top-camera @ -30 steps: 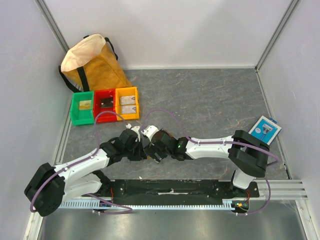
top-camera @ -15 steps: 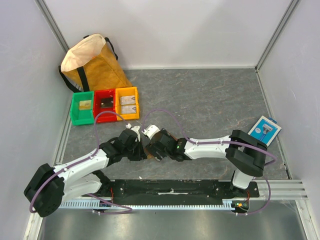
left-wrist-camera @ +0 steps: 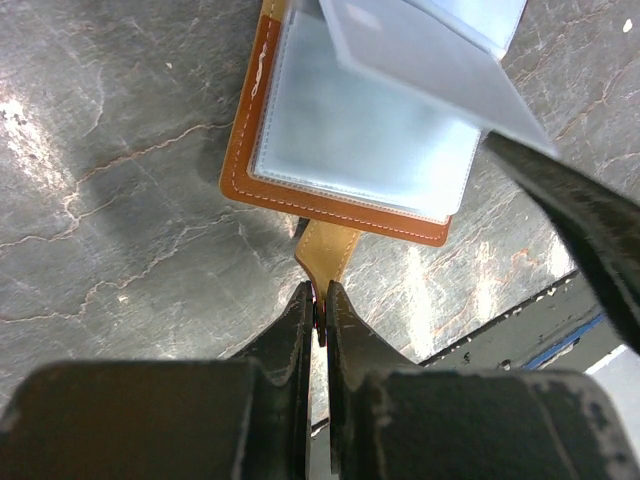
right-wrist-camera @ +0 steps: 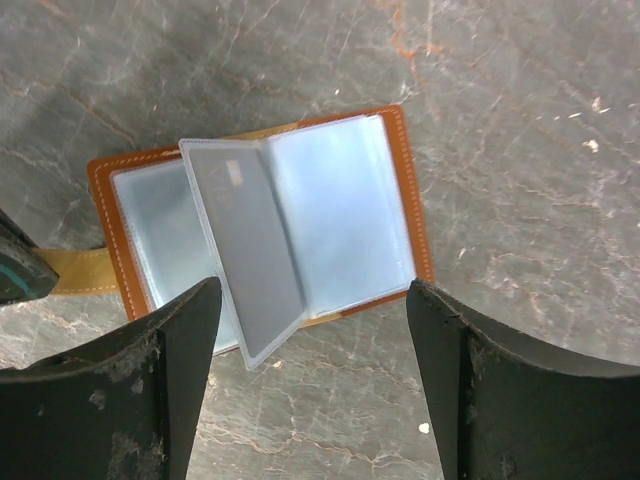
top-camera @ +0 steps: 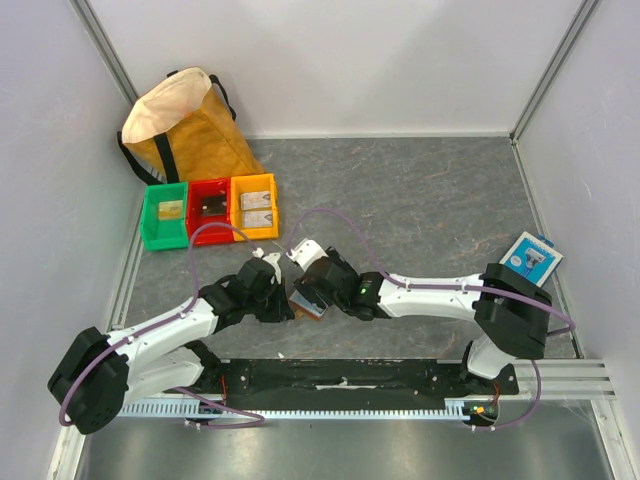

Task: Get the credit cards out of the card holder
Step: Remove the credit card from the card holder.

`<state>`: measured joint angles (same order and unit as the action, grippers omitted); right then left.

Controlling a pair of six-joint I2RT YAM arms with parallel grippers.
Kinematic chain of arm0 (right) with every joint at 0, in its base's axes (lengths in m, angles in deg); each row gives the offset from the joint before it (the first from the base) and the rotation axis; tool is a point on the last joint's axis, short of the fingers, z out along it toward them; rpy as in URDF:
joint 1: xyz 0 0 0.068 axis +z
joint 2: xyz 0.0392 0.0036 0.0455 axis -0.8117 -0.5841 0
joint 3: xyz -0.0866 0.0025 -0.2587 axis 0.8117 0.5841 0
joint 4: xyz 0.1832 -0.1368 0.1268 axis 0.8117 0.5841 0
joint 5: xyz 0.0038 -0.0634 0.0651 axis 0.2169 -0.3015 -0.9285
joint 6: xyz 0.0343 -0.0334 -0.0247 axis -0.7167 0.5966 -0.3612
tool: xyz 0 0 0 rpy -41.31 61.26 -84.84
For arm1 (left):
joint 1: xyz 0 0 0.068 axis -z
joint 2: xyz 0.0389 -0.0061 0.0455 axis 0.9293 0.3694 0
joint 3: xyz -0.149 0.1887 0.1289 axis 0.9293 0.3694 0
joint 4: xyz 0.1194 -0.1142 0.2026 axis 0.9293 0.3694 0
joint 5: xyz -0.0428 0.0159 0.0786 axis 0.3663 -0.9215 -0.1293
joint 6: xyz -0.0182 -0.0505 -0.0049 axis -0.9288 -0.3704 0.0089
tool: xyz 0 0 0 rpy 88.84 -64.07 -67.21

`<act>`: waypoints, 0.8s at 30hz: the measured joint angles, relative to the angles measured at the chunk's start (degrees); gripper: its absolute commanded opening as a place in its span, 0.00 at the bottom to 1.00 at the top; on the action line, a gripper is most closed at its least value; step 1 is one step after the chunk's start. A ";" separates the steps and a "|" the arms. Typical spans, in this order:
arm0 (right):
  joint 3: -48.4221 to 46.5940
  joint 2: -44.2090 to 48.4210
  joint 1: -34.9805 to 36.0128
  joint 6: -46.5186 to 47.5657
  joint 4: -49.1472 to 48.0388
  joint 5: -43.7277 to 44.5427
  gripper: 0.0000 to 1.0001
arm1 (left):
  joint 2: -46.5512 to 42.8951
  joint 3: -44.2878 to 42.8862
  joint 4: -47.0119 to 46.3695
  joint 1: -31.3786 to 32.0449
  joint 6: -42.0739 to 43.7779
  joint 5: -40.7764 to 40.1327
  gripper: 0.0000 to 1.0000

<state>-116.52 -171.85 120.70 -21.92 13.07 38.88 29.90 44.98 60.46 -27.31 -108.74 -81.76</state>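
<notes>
Pinching the tan strap [left-wrist-camera: 325, 250] of the card holder [left-wrist-camera: 350, 150], the left gripper [left-wrist-camera: 320, 300] is seen with its 2 fingers pressed almost together on that tab. The tab is gripped just beyond the holder's stitched brown edge. The right gripper [right-wrist-camera: 312, 300] is held above the holder with its 2 fingers spread wide, 1 on either side of the wallet in the wrist view, and nothing is gripped between them.

The card holder is laid open and flat on the grey marbled table [top-camera: 430, 200], just in front of the 2 arm bases and between the 2 wrists. Its pale blue-grey clear sleeves are turned upward inside the reddish-brown cover. 1 grey leaf [right-wrist-camera: 245, 250] is raised from the middle fold and tilted toward the strap side. Whether a card is inside it cannot be told.

Farther out, 3 small bins are set in a row at the table's far left: green [top-camera: 165, 217], red [top-camera: 210, 210] and yellow [top-camera: 254, 205]. A mustard-yellow cloth bag [top-camera: 185, 125] is stood just behind them in the corner. A blue-and-white packet [top-camera: 530, 260] is propped near the right wall, well apart from the holder.
</notes>
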 measured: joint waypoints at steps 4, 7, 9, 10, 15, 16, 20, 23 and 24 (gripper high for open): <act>-1.36 0.72 -1.03 0.52 0.79 1.20 0.81 | 0.00 0.00 0.63 0.00 0.26 -0.02 0.02; -1.42 0.72 -2.89 0.55 1.42 1.70 0.81 | -0.07 0.00 1.33 0.00 0.26 -0.11 0.02; -1.42 0.72 -5.20 0.35 1.99 1.46 0.81 | -0.22 0.00 2.01 0.00 0.26 -0.48 0.02; -1.40 0.72 -6.51 0.15 2.25 1.27 0.81 | -0.28 0.00 2.32 0.00 0.26 -1.03 0.02; -0.33 0.72 -12.24 -1.49 3.06 -0.26 0.81 | 0.09 -0.52 4.02 0.00 0.24 -5.01 0.07; 0.09 0.72 -12.74 -1.86 3.39 -1.01 0.81 | 0.61 -1.20 4.44 -0.07 0.24 -6.38 0.08; 1.79 1.11 -13.05 -3.19 3.93 -4.50 0.79 | 3.74 -4.57 5.29 -0.92 0.94 -10.29 0.20; 2.93 2.51 -13.07 -4.24 3.76 -7.34 0.77 | 6.58 -8.28 5.60 -2.45 2.40 -12.83 0.35; 3.37 3.21 -13.09 -4.66 3.52 -8.22 0.75 | 7.21 -9.57 5.90 -2.80 2.89 -13.66 0.42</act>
<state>-113.16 -168.63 107.60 -26.58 16.59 30.66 37.11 35.41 66.36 -30.11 -105.86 -95.42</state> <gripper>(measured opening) 0.787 0.258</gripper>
